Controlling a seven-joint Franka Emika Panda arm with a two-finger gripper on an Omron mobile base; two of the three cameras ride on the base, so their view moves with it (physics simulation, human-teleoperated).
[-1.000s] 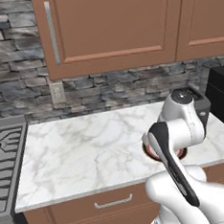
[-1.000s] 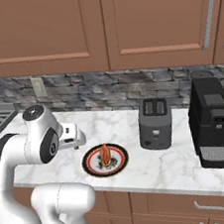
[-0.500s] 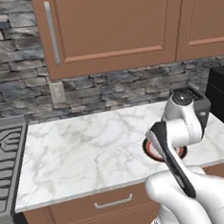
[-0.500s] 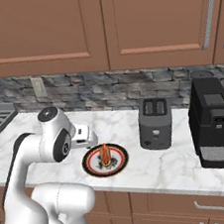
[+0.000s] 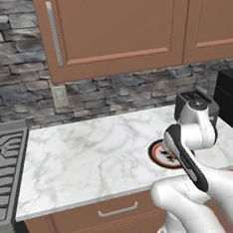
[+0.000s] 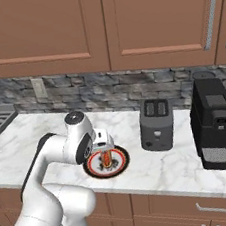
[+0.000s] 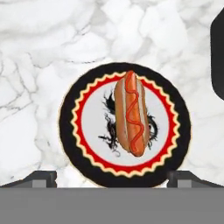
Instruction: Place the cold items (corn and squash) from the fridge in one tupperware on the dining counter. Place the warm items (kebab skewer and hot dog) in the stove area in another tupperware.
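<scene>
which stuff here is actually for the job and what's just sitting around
For the job:
- hot dog, lying on the plate
- tool, open above it
- stove, at the counter's left end

Just sitting around:
- toaster
- coffee machine
- wall cabinets
- wall socket

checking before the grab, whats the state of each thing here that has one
hot dog: lying on the plate, not held
plate: flat on the marbled counter, left of the toaster
gripper: jaws open wide, above the plate, holding nothing
toaster: upright, slots empty
coffee machine: upright at the counter's right end
upper cabinets: doors shut
drawers: shut
</scene>
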